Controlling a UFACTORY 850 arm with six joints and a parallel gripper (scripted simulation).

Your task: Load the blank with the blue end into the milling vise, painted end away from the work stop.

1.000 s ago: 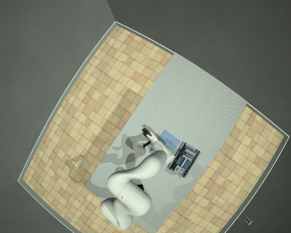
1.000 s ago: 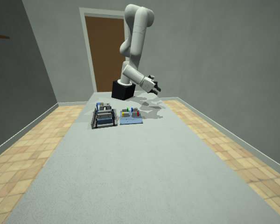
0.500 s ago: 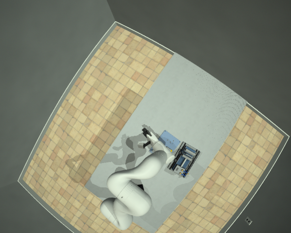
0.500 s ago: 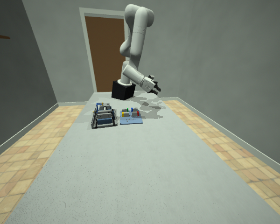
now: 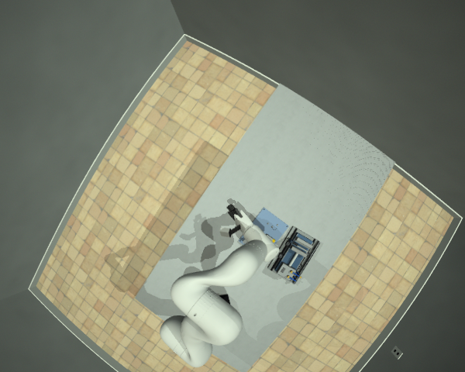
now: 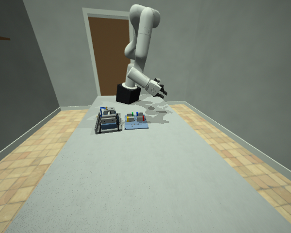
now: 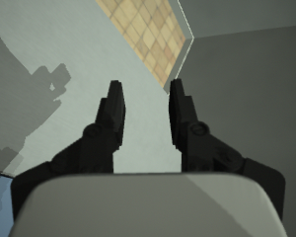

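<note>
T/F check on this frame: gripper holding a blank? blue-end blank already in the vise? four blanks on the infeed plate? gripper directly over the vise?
1. The gripper holds a blank. False: its fingers stand apart with nothing between them.
2. The blue-end blank is in the vise. False: it lies on the infeed plate.
3. Four blanks lie on the infeed plate, marked green, blue, yellow and red. True.
4. The gripper hangs directly over the vise. False: it is in the air off to the side, beyond the infeed plate.
</note>
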